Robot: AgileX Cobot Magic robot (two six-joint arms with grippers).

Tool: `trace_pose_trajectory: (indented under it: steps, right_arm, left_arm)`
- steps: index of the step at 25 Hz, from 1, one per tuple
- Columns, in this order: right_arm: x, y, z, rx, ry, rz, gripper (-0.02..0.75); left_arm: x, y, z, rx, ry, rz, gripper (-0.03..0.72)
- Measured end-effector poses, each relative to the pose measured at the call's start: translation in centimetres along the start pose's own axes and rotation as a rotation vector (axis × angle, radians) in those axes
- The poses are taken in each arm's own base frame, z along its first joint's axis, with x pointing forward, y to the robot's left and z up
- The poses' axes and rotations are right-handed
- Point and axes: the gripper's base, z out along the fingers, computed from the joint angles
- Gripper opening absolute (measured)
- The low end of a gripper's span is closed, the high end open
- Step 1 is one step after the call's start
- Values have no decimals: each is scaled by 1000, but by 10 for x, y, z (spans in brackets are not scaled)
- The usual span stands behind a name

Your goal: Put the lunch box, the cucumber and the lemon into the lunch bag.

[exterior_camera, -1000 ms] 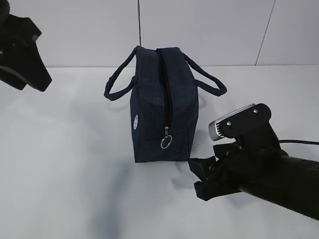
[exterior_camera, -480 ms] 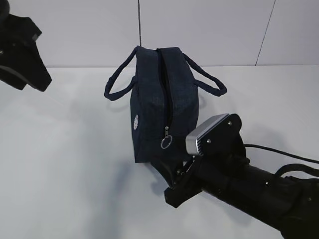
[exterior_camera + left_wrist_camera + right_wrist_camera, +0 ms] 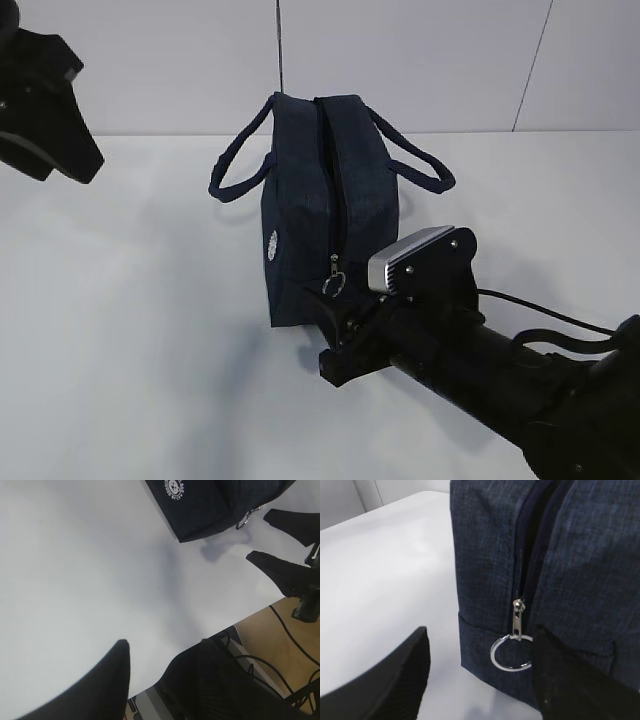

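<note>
1. the lunch bag [image 3: 330, 210] stands upright on the white counter [image 3: 130, 330], its two loop handles spread out to either side and its top zipper open.
2. the zipper's metal ring pull [image 3: 511, 652] hangs low on the bag's near end, just above the counter.
3. the right gripper [image 3: 335, 330] sits low at that end of the bag; its fingers [image 3: 565, 680] are parted, one on each side of the ring, and nothing is between them that they grip. whether a finger touches the ring cannot be told.
4. the left gripper [image 3: 160, 675] is raised at the far left, well apart from the bag, its fingers partly open and empty.
5. the left wrist view shows the bag's lower corner with a white round logo [image 3: 173, 487].
</note>
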Motion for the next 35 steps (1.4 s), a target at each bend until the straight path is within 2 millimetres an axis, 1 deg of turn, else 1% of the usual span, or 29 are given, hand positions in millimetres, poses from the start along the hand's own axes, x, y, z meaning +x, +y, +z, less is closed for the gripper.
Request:
trace_pose_trajectory:
  steps: [10,14,15,22,26,30,32,35]
  right_arm:
    - [8,-4,16,40,32,41,475]
    - [9,-7,16,77,33,66,475]
    - [9,-7,16,82,31,71,494]
    - [7,-8,22,86,20,88,477]
    - [8,-7,22,86,26,136,476]
    - [9,-7,22,85,41,146,475]
    - [9,-7,22,85,42,146,463]
    - [10,-7,22,85,43,147,412]
  left_arm:
    - [0,0,0,0,2,0,304]
    - [0,0,0,0,2,0,304]
    - [0,0,0,0,2,0,304]
    - [0,0,0,0,2,0,304]
    - [0,0,0,0,2,0,304]
    - [0,0,0,0,2,0,303]
    - [0,0,0,0,2,0,303]
    - [0,0,0,0,2,0,302]
